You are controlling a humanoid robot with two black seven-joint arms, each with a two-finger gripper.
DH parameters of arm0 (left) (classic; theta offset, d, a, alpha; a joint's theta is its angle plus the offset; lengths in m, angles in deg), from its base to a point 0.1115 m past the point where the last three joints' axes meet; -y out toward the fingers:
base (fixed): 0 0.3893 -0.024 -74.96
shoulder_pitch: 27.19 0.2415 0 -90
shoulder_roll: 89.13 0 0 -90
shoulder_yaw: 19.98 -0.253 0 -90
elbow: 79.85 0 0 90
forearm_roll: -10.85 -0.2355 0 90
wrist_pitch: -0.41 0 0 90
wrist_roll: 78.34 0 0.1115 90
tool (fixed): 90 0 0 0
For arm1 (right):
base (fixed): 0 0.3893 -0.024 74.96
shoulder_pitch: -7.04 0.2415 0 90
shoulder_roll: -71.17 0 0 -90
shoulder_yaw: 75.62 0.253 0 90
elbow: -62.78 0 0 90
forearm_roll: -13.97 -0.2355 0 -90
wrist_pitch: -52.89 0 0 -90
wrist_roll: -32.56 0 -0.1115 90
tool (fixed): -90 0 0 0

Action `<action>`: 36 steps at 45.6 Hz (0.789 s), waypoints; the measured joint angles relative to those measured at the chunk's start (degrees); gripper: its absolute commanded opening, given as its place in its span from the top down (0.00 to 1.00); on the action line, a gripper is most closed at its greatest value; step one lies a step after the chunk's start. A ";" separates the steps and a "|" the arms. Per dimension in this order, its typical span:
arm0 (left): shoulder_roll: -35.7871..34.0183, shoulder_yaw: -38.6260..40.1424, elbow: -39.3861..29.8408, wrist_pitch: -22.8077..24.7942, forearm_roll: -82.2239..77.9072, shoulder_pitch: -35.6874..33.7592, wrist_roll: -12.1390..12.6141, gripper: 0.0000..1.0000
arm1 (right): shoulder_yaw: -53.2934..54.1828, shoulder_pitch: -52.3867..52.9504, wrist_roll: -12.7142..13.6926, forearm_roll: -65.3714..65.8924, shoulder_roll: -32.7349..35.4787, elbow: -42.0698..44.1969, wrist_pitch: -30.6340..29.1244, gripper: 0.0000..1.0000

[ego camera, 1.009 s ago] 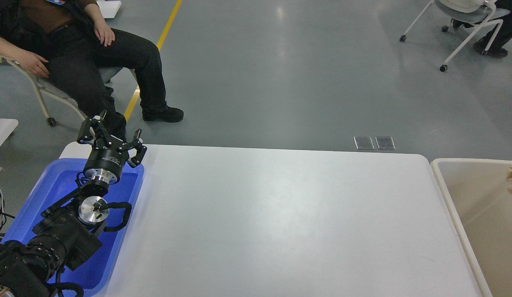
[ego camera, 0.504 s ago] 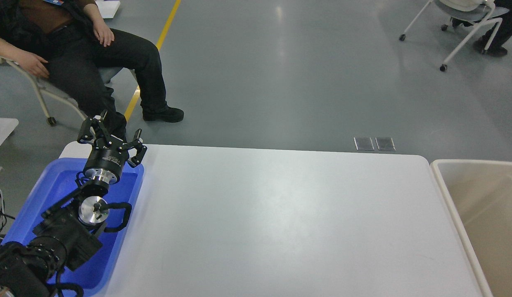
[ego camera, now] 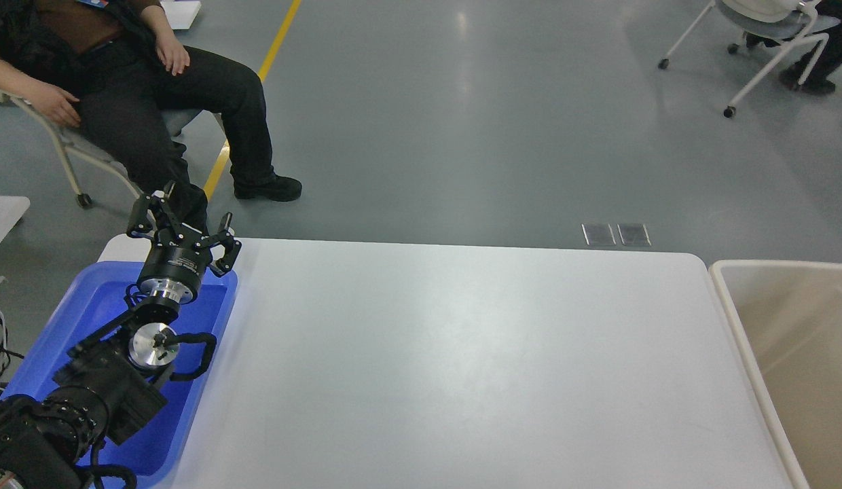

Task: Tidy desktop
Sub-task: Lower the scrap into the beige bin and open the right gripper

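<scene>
Desktop (ego camera: 462, 353) — long axis left-right

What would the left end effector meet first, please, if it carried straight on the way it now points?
The left end effector, open and empty above the blue tray's far end, points away and upward past the desktop's far edge. Nothing appears directly ahead; the seated person's leg lies along that line, though depth is unclear.
</scene>
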 measured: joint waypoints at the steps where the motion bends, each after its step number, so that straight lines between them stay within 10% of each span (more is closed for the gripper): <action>1: 0.00 0.00 0.00 0.00 0.00 0.00 0.00 0.00 | 0.02 -0.01 0.85 -1.38 -0.65 0.64 0.28 1.00; 18: 0.00 0.00 0.01 0.00 0.00 0.00 -0.01 0.00 | 3.66 -0.06 13.19 -18.63 -8.07 6.62 5.85 1.00; 36: 0.00 0.00 0.01 0.00 0.00 0.00 -0.01 0.00 | 9.08 0.07 16.91 -22.18 -10.07 7.52 6.93 1.00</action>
